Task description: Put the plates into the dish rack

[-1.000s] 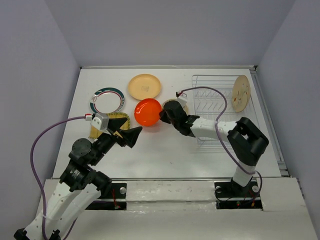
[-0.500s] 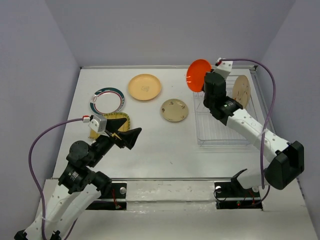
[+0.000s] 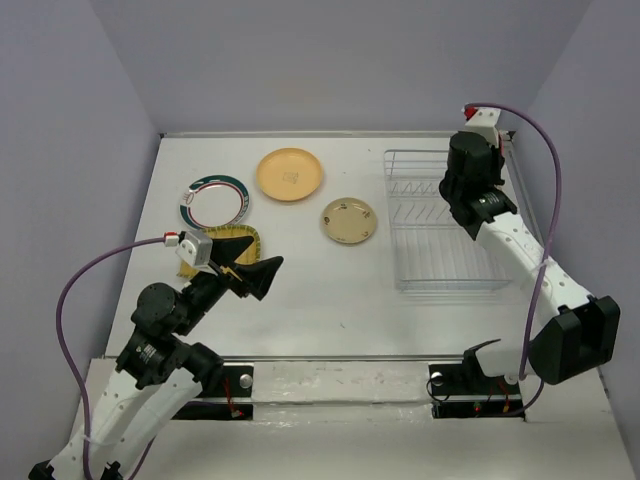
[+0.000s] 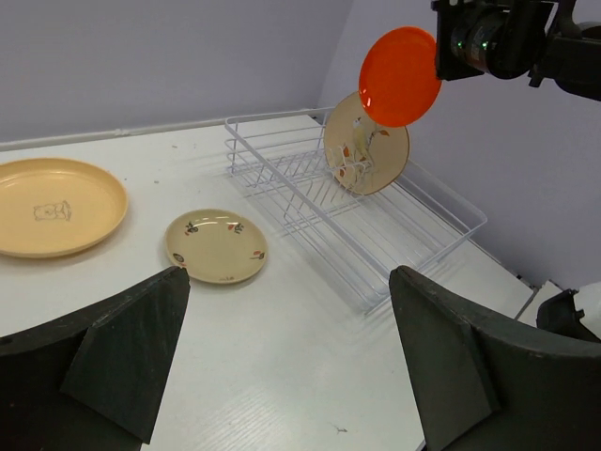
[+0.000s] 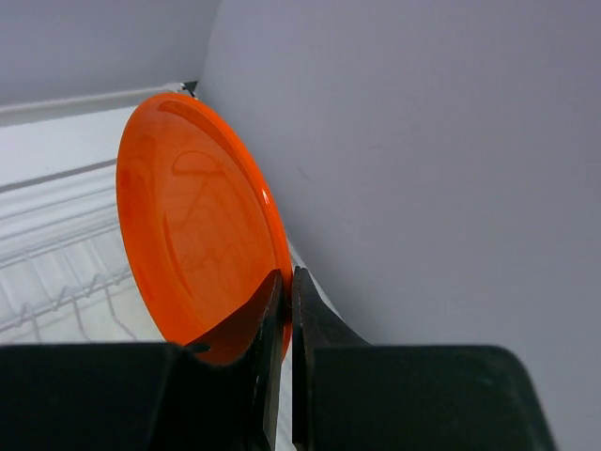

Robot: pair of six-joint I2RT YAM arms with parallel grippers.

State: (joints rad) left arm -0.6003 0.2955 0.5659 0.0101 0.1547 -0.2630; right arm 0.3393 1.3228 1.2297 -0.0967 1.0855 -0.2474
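Your right gripper (image 5: 285, 282) pinches the rim of the small orange-red plate (image 4: 401, 75). The plate is glossy and plain, held on edge above the dish rack (image 4: 310, 202), just over the cream bird plate (image 4: 366, 146) standing in it. From above, the arm hides both plates. Half a second ago the orange-red plate hung over the rack's far left corner. Your left gripper (image 4: 288, 277) gapes empty.

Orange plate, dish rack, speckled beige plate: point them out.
orange plate (image 4: 401, 75), left wrist view, face centre
dish rack (image 3: 445, 287), top view, near rim
speckled beige plate (image 3: 349, 220), top view, centre
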